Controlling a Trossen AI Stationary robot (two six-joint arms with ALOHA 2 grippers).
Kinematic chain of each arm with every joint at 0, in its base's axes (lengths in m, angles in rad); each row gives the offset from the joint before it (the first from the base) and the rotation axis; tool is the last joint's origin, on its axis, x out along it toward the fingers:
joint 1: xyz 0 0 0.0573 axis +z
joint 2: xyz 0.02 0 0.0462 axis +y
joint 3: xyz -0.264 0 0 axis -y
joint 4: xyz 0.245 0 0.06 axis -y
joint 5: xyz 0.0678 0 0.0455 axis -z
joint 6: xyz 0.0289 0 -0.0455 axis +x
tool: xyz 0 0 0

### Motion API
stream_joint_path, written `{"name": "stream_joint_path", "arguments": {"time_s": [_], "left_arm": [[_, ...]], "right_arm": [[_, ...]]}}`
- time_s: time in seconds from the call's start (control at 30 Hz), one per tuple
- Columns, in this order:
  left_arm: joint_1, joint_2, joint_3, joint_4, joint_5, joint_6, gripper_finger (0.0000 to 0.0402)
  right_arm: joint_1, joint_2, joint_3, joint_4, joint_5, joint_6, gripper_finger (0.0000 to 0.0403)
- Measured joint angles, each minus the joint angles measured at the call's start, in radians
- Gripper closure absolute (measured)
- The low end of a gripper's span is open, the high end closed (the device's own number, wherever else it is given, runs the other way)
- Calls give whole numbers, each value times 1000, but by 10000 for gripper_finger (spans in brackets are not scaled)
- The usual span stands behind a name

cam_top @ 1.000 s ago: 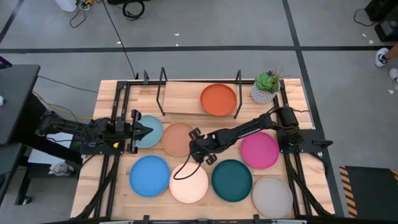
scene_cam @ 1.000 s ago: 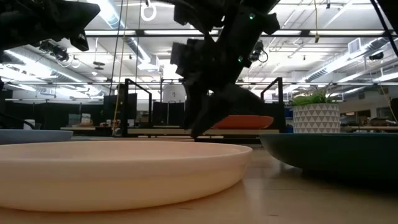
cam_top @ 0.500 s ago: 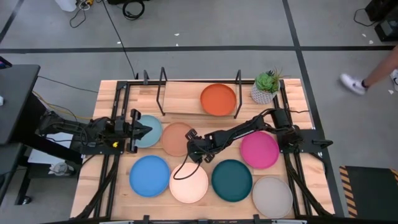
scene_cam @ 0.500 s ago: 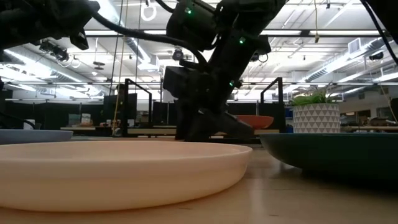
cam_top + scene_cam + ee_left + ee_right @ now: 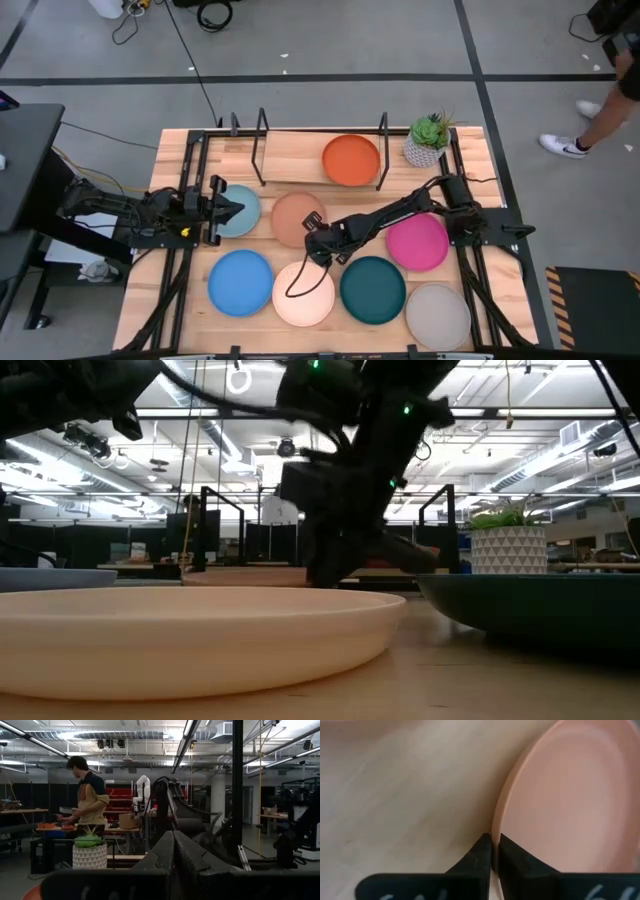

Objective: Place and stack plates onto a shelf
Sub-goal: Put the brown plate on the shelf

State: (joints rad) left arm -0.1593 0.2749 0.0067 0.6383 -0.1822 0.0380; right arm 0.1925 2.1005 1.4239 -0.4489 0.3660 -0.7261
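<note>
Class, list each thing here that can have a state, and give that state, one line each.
Orange plate: on the shelf.
Peach plate: on the table, rim in the right gripper.
Right gripper: shut on peach plate.
Left gripper: shut, over the light blue plate.

Over the last second, the right gripper (image 5: 316, 236) has come down slightly at the peach plate's right edge, its fingers (image 5: 481, 854) now pinched on the rim. The peach plate (image 5: 299, 218) has been shifted to the right: earlier it touched the light blue plate (image 5: 243, 210), and a strip of bare table is now seen between the two. In the low view, the peach plate's edge (image 5: 250, 575) is newly seen left of the right arm, and the orange plate on the shelf is now mostly hidden behind the gripper. A walking person (image 5: 612, 95) has come farther into the high view's upper right corner.
</note>
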Motion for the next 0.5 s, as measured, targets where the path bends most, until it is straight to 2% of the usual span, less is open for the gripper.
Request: {"name": "stream_joint_path", "arguments": {"time_s": [0.1,0.3,0.5], "left_arm": [[0,0,0,2,0,0,386],[0,0,0,3,0,0,386],[0,0,0,5,0,0,386]], "right_arm": [[3,-41,1,14,31,-4,369],[-45,-95,5,55,23,-8,385],[-133,-53,139,-56,-70,26,382]]}}
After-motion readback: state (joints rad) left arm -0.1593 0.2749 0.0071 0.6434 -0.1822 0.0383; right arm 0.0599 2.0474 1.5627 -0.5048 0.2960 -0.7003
